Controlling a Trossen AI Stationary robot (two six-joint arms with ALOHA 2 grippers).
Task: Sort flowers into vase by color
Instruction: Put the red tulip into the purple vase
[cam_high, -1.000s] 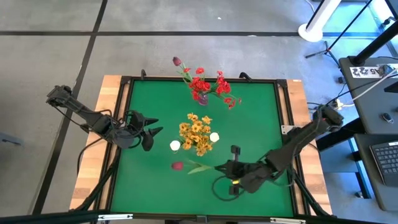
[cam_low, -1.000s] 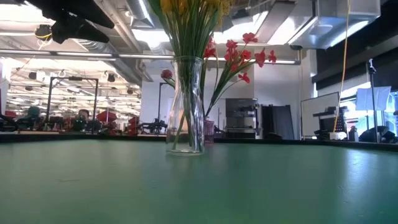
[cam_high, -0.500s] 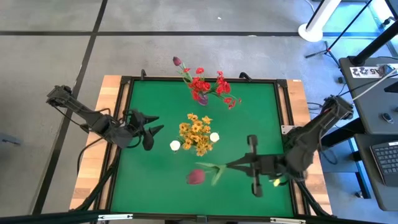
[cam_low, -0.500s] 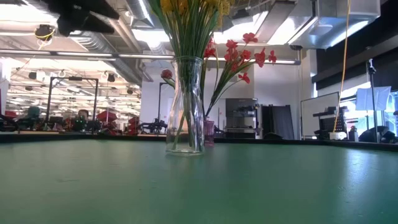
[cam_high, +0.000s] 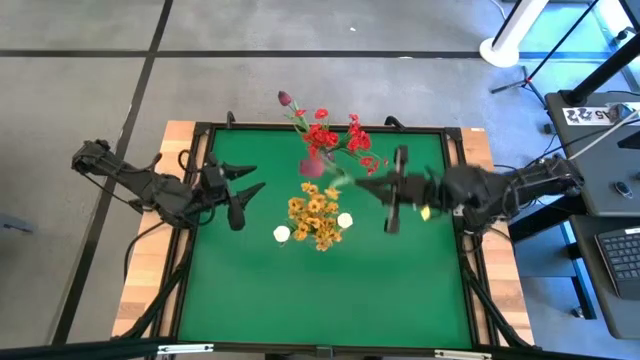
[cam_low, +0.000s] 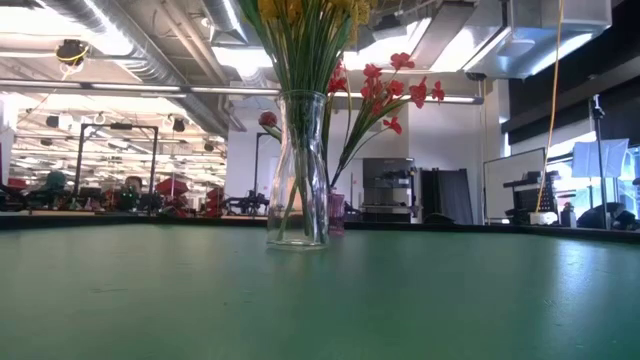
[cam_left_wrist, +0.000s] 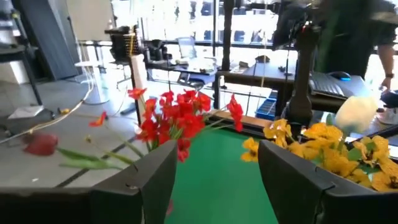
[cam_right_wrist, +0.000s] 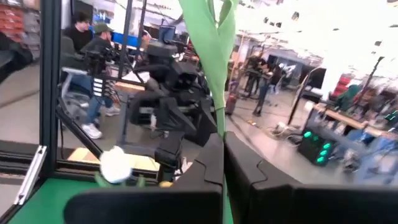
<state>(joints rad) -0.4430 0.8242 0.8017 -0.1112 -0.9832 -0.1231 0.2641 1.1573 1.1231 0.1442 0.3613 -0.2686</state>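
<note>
My right gripper (cam_high: 358, 183) hovers over the far half of the table, shut on a green-stemmed flower whose dark maroon bud (cam_high: 311, 165) sits beside the red blossoms (cam_high: 335, 138). The red bunch stands in a small vase at the far edge, with another maroon bud (cam_high: 284, 98) sticking out of it. Yellow blossoms (cam_high: 315, 213) with white buds (cam_high: 281, 234) fill the clear glass vase (cam_low: 297, 170) at the table's middle. My left gripper (cam_high: 248, 203) waits open to the left of the yellow bunch, touching nothing. My right gripper pinches the flower's green stem (cam_right_wrist: 219, 134) between its two fingers, coming level from the table's right. The flower is lifted clear and sticks out ahead of the fingertips, with a green leaf (cam_right_wrist: 211, 37) beyond them and the bud toward the table's left.
The green table mat (cam_high: 300, 300) is bordered by a dark frame with wooden strips at both sides. People sit at desks in the room beyond (cam_right_wrist: 87, 50). A white stand base (cam_high: 510, 45) and a desk with a keyboard (cam_high: 620, 255) lie off the table's right.
My right gripper has lifted the maroon-bud flower off the mat near the table's near edge. It has carried it up and toward the far edge, and the bud now sits by the red bunch. The gripper stayed shut on the stem throughout.
</note>
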